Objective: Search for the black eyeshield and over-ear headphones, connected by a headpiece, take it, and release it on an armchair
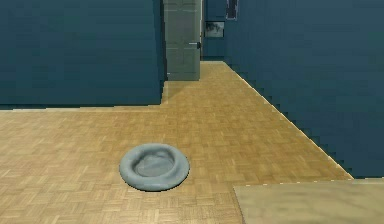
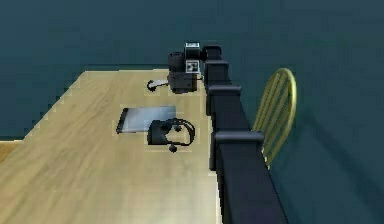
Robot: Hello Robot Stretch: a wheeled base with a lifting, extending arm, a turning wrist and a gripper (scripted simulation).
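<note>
Headset (image 2: 172,133) lies on table (image 2: 70,150) beside grey slab (image 2: 135,120). Gripper (image 2: 157,85) is farther out and holds nothing; finger setting cannot be told. Retract your arm (image 2: 235,140) and align over headpiece before lowering.

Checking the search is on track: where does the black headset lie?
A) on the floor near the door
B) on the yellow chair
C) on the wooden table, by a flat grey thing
C: the arm side view shows the black headset on the wooden table, right beside the flat grey thing.
</note>
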